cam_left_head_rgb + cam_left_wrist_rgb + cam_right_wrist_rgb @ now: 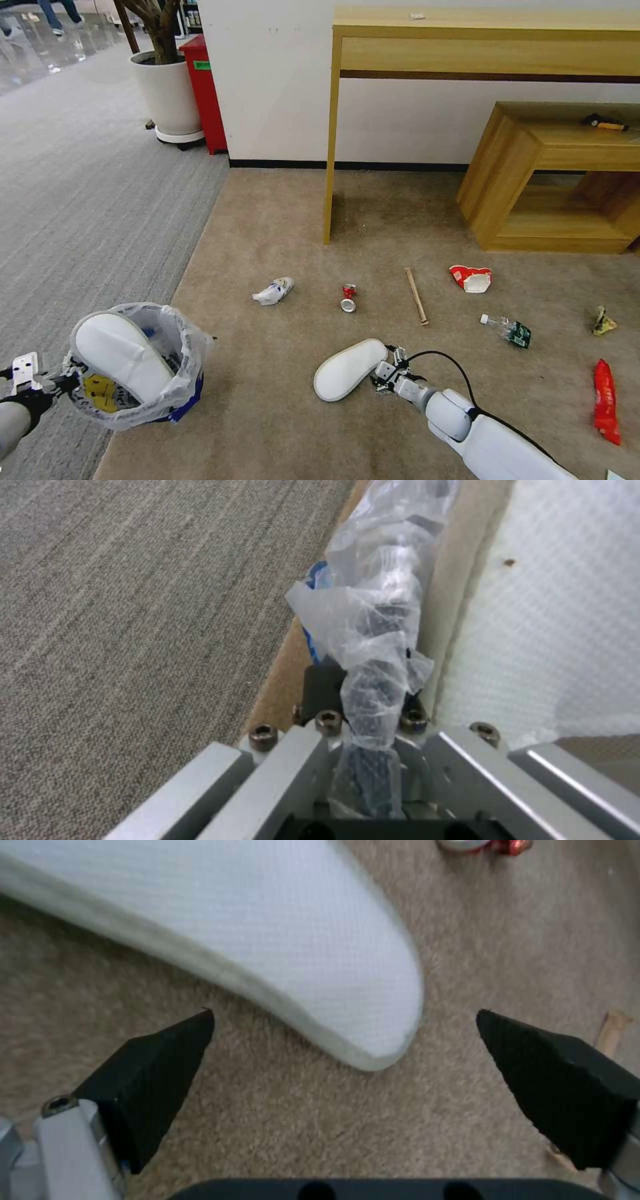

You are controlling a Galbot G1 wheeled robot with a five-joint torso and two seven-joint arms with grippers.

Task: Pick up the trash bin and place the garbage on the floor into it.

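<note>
The trash bin [190, 363], lined with a crinkly plastic bag, hangs at the lower left. My left gripper [63, 381] is shut on its rim [373, 630]. One white slipper sole [120, 357] stands inside it over yellow scraps. A second slipper sole [348, 369] lies on the tan carpet; my right gripper [387, 370] is open at its near end, fingers on either side of the tip [373, 1050]. More garbage lies beyond: blue-white pack [274, 291], crushed red can [349, 297], wooden stick [417, 295], paper cup [471, 278], clear bottle [507, 329], crumpled wrapper [604, 322], red wrapper [606, 401].
A tall wooden desk leg [331, 133] and a low wooden shelf [520, 173] stand behind the litter against the wall; a black-and-yellow tool [603, 122] lies on the shelf. A white planter [167, 93] and red box [203, 93] sit far left. Grey carpet runs along the left.
</note>
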